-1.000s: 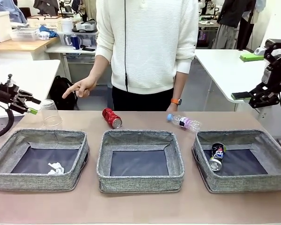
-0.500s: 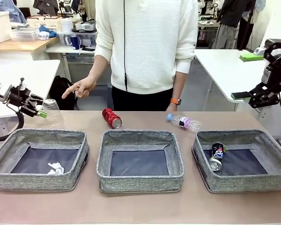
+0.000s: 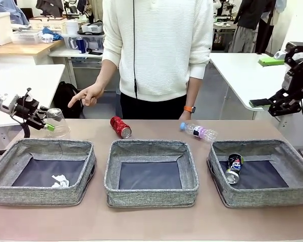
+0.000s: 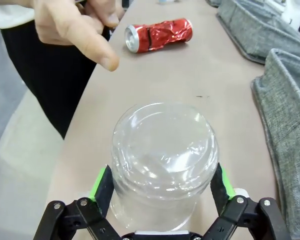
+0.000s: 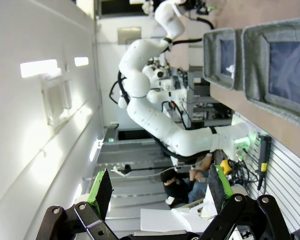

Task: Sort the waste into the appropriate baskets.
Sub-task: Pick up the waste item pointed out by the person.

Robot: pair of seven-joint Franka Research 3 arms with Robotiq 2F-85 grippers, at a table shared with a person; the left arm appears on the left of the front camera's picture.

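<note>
Left claw point(image 3: 45, 119): your jaws stand wide apart, one finger on each side of the upturned clear plastic cup point(image 4: 162, 150). You cannot tell whether the pads touch its wall.
Right claw point(image 5: 157, 187): your jaws are apart with nothing between them, and the claw is held high past the table's right edge, well apart from the waste.
Near strip: open table point(image 3: 151, 222) runs along the front of all three baskets.
Left basket point(image 3: 40, 194): the white paper wad point(image 3: 59, 181) lies toward its near wall. Its far rim sits just near of the cup.
Middle basket point(image 3: 151, 195): only narrow gaps separate it from its neighbours.
Right basket point(image 3: 262, 196): the dark blue-black can point(image 3: 234, 168) lies by its left wall.
Far strip: the cup stands at the far left, close to the table's edge. The dented red can point(image 3: 120, 126) lies on its side beyond the middle basket's far left corner. The small bottle point(image 3: 199, 131) lies beyond the gap between the middle and right baskets.
Person's hand point(image 3: 86, 95): it hangs at the far edge between cup and red can, one finger pointing toward the cup, near your left fingers.
</note>
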